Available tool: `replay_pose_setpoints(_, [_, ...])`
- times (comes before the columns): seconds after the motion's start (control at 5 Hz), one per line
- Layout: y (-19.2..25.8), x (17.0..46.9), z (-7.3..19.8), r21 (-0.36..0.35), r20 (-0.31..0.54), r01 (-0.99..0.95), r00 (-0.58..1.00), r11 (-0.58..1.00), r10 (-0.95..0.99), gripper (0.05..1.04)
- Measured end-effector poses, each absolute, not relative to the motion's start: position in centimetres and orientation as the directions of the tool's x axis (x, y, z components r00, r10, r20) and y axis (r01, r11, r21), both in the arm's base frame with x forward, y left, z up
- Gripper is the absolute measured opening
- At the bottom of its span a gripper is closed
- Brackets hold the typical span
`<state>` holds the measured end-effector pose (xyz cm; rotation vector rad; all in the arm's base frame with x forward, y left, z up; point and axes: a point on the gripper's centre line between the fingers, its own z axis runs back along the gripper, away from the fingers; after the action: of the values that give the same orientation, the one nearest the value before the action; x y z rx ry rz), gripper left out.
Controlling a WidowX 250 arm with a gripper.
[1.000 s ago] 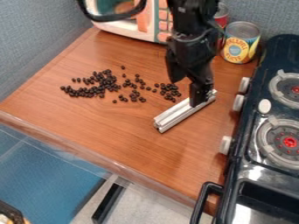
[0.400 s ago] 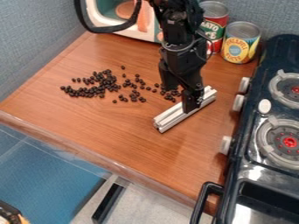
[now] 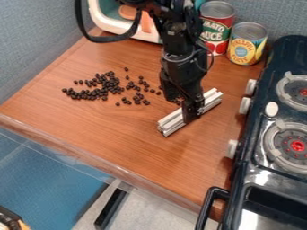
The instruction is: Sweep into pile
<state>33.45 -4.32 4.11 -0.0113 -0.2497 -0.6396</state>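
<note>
Aluminium extrusion [image 3: 173, 122], nearer the stove [image 3: 269, 178] than the dark beans [image 3: 106, 84], looks stiff, light and slick, best pinched mid-length, where the end effector [image 3: 190, 118] stands, whether clenched or released I cannot tell.

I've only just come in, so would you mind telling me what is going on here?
The robot's gripper is down at the metal bar, which lies on the wooden counter. The small dark beads to be swept are spread in a loose, uneven band beside it, not yet in one pile.
</note>
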Motion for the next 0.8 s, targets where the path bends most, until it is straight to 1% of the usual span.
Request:
replay_pose_setpoints(0.2, [-4.0, 33.3, 3.4, 0.054, 0.22, 0.583, 0.785, 0.811, -0.579, 0.949])
replay_pose_setpoints(0.4, [-3.9, 33.1, 2.5, 0.036, 0.198, 0.569, 0.802, 0.822, -0.564, 0.699])
replay_pose_setpoints(0.6, [-3.6, 33.0, 2.3, 0.044, 0.185, 0.539, 0.823, 0.841, -0.537, 0.395])
replay_pose_setpoints(0.8, [-3.4, 33.0, 2.3, 0.056, 0.172, 0.522, 0.835, 0.851, -0.523, 0.352])
